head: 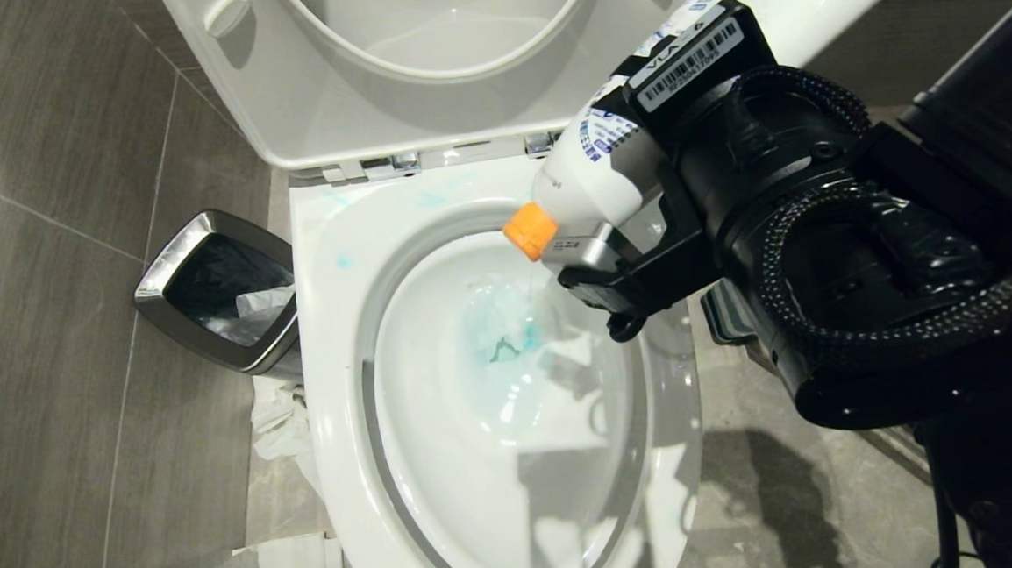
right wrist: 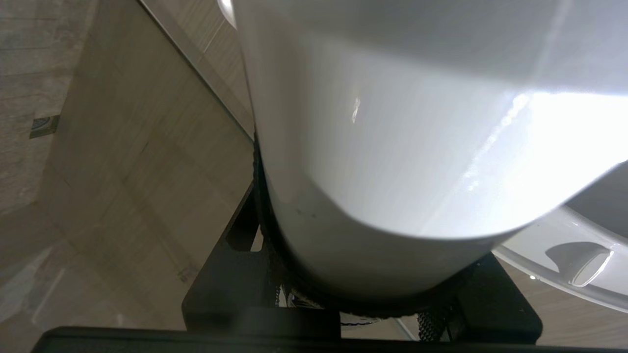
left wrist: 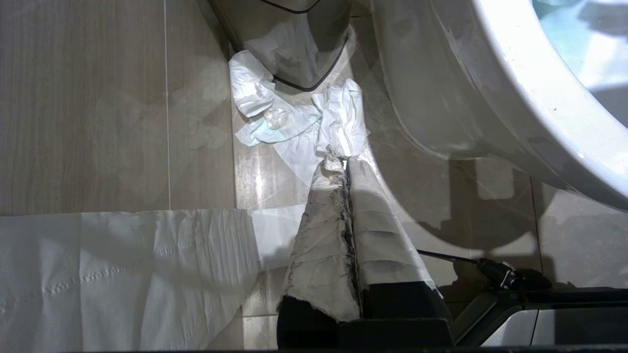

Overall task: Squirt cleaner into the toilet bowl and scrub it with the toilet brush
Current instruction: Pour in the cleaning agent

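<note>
Head view: grey tiled floor (head: 63, 364), a steel-rimmed bin (head: 216, 288) left of the toilet bowl (head: 337, 400), its seat and lid raised at the far side. The right hand (head: 634, 215) grips the cleaner (head: 588, 182), tilted with orange cap over the bowl's blue-smeared basin.

Left wrist view: the left hand (left wrist: 346, 166), pressed closed on nothing, hangs low over crumpled tissue (left wrist: 294, 122) on the floor beside the bowl.

Right wrist view: the bottle's white body fills the clamped hand.
</note>
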Available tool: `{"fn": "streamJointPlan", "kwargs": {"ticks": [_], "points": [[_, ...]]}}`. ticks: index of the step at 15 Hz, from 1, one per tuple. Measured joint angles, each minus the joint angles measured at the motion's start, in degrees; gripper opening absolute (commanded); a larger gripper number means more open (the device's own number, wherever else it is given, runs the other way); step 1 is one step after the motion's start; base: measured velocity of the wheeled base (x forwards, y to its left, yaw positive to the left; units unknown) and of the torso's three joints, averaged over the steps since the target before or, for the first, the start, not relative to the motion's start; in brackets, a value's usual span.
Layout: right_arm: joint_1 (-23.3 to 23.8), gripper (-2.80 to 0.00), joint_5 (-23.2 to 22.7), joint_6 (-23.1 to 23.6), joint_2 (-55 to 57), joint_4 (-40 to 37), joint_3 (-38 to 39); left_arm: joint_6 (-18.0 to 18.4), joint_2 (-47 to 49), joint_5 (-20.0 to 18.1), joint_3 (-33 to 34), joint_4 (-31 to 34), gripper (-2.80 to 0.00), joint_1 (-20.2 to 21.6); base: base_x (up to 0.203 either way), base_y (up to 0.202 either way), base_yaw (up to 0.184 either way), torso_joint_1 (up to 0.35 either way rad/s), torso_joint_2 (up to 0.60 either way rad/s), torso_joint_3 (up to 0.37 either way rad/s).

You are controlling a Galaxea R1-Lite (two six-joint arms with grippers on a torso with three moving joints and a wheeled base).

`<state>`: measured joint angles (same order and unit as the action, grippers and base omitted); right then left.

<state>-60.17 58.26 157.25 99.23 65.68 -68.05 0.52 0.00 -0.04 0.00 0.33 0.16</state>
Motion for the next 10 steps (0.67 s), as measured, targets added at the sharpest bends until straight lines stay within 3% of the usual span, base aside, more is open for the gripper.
{"fn": "streamJointPlan", "kwargs": {"ticks": [10], "points": [[-0.1,-2.80,0.1,0.0,0.3,0.2,0.0,0.0,0.0,0.0,0.0,0.0,-2.80,0.0,0.000,0.000,0.000,0.000,0.00,0.000]]}}
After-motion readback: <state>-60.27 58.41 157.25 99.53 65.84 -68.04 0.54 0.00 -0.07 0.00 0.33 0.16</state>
